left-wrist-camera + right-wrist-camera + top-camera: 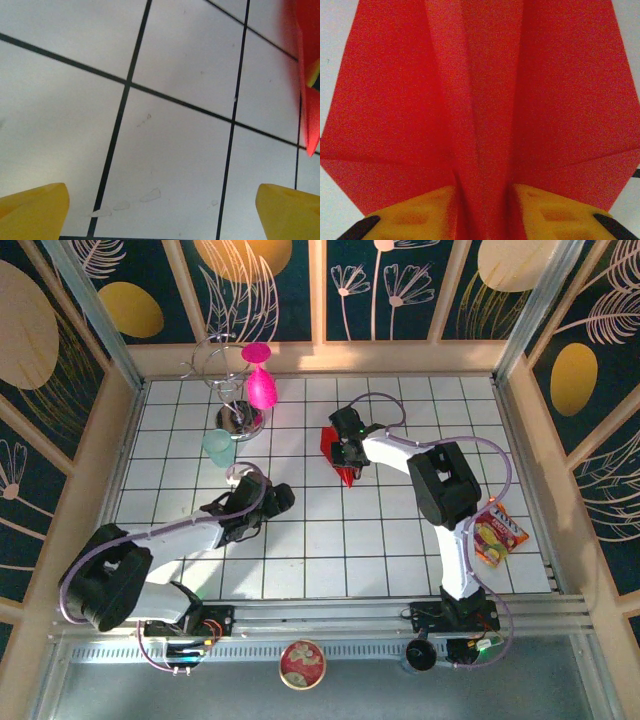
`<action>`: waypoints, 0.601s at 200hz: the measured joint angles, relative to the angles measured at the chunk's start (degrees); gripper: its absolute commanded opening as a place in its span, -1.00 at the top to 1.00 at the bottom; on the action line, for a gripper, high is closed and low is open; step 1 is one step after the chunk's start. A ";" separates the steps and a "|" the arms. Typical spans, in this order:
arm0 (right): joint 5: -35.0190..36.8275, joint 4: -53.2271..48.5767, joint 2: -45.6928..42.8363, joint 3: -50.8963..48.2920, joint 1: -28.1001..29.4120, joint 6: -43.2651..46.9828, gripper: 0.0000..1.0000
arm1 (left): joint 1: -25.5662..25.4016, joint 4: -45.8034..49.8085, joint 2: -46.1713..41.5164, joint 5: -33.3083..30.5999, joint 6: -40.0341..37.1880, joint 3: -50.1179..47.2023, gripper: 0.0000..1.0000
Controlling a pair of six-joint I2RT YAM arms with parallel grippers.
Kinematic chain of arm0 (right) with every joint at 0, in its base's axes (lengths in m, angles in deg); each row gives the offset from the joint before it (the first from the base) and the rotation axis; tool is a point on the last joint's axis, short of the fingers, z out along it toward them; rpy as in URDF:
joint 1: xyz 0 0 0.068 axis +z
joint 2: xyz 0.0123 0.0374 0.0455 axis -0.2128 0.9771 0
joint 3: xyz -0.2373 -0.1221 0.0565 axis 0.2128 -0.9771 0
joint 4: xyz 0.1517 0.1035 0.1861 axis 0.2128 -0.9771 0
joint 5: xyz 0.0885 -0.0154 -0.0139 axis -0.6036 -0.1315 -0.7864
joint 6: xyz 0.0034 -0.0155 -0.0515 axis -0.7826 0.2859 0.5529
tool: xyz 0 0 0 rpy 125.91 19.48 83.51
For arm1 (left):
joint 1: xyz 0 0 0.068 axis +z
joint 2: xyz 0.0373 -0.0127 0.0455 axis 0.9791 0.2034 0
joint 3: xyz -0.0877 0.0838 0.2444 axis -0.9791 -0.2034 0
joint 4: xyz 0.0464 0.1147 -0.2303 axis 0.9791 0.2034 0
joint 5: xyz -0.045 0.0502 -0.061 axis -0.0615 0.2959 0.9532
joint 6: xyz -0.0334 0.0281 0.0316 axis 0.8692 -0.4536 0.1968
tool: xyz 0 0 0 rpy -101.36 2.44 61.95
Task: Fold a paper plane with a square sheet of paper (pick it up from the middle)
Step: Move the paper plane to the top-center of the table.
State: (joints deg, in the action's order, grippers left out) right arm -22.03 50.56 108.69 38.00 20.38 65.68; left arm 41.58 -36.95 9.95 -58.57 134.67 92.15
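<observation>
White tiled table (pixel 400 540) is carrying your part-folded red paper (pixel 480 100) near its middle; your right gripper (pixel 482 195) is partly open around the centre ridge, while your left gripper (pixel 160 205) is hovering spread wide nearby.

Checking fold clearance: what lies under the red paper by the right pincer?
White table shows past the edges of the red paper. The right pincer is partly open around its centre crease. Whatever lies directly beneath the sheet is covered.

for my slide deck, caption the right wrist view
Right gripper partly open over the creased bright red paper, astride its raised centre fold.
</observation>
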 measured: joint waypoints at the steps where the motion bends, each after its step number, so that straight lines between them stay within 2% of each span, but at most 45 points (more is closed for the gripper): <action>1: -0.02 0.02 0.00 0.00 0.00 -0.02 0.26 | 0.02 0.07 -0.11 -0.15 0.02 0.02 -0.96; 67: 2.01 2.05 0.94 0.11 0.04 -1.27 0.13 | 1.14 3.52 -2.62 -3.48 -0.85 0.42 -0.98; 120: 6.58 4.57 2.14 0.59 0.66 -2.16 0.11 | 1.55 4.98 -3.21 -4.42 -1.07 0.42 -0.98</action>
State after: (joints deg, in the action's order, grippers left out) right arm -15.45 55.13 110.83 38.59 21.03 63.51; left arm 43.13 -31.96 6.74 -62.99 133.60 92.56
